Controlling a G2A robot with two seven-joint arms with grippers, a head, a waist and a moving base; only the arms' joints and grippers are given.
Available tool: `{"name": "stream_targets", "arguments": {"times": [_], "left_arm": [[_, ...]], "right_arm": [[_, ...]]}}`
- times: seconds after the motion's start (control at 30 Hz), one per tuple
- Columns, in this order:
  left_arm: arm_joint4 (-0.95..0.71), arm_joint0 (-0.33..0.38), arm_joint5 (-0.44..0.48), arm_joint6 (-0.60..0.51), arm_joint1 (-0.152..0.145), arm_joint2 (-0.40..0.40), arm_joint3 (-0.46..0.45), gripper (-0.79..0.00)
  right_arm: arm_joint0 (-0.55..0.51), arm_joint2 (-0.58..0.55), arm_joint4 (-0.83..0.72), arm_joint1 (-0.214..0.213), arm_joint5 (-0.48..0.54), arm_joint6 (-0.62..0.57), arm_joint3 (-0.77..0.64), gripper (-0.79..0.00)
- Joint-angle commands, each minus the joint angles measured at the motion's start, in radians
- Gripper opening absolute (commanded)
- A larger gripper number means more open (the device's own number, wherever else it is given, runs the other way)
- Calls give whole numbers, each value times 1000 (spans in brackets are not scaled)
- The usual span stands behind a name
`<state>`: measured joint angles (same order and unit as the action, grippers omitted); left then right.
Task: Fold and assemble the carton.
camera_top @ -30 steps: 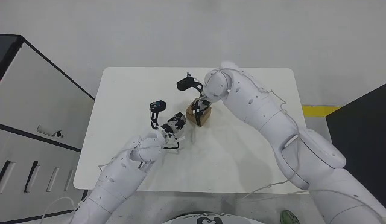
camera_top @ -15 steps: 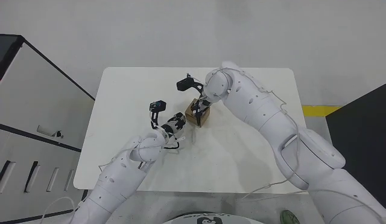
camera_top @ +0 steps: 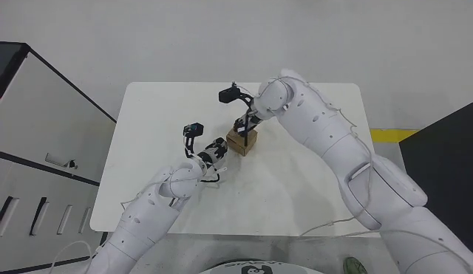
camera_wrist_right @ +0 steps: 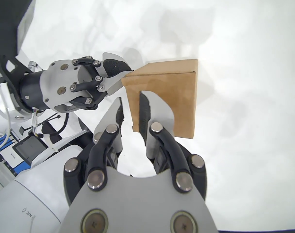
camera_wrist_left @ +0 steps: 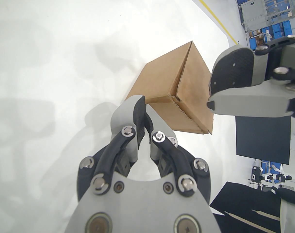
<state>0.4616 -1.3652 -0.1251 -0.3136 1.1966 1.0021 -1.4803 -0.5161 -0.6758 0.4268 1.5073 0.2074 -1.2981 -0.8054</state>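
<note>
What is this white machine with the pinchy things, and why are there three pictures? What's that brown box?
It is a robot with two arms, each ending in a claw. One picture looks down from above the arms; the other two come from cameras on its wrists. On the white table stands one brown carton, folded into a box. The left claw, shut, sits at its corner. The right claw, slightly open, is close by it. Neither seems to hold anything.

Your carton (camera_wrist_left: pixel 184 78) matt brown corrugated cardboard, table (camera_wrist_left: pixel 65 37) smooth glossy white, left gripper (camera_wrist_left: pixel 144 111) pads (camera_wrist_left: pixel 138 122) rough, black
</note>
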Motion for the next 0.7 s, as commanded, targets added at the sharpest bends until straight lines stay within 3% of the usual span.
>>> {"name": "stream_targets", "arguments": {"times": [0.0, 0.27, 0.37, 0.67], "left_arm": [[0, 0, 0, 0, 0, 0, 0, -785], [0, 0, 0, 0, 0, 0, 0, -785], [0, 0, 0, 0, 0, 0, 0, -785], [0, 0, 0, 0, 0, 0, 0, -785]], "right_arm": [[-2, -39, -27, -15, 24, -2, -3, 0], [-88, -286, -227, -112, 179, -47, -55, 0], [-153, -387, -367, -148, 220, -95, -110, 0], [-160, -392, -371, -149, 221, -79, -112, 0]]}}
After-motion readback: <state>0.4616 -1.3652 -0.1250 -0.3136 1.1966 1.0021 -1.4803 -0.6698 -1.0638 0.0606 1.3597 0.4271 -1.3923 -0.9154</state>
